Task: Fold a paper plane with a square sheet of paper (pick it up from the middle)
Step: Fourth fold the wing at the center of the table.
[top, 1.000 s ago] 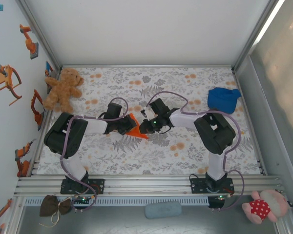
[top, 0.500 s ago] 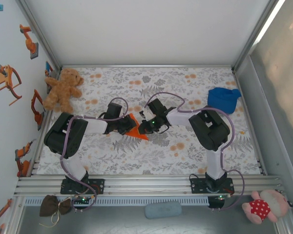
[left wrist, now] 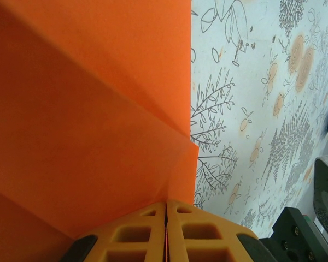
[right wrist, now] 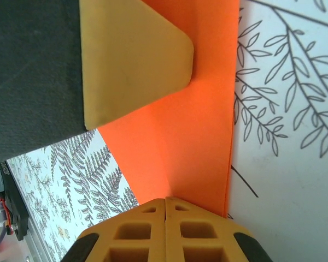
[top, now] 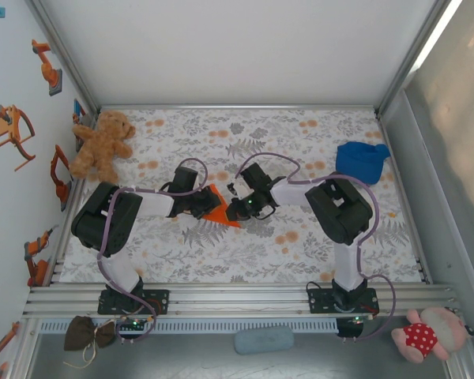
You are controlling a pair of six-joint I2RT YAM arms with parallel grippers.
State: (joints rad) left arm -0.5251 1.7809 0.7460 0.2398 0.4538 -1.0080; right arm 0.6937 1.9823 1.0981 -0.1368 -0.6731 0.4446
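White cloth printed with grey leaves and orange blossoms covers the table (top: 316, 253). Near its middle, between the two arms, is the orange paper (top: 221, 212), folded into creased layers. The left gripper (left wrist: 166, 210) is clamped tight on one edge, and the right gripper (right wrist: 165, 203) is pinched closed on the opposite edge.

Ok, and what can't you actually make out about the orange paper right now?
- Top view: the orange paper is tiny, its ends covered by the left tool and right tool; creases unreadable.
- Left wrist view: paper runs off the top and left edges; full shape unknown.
- Right wrist view: a tan finger and dark housing hide its upper part.
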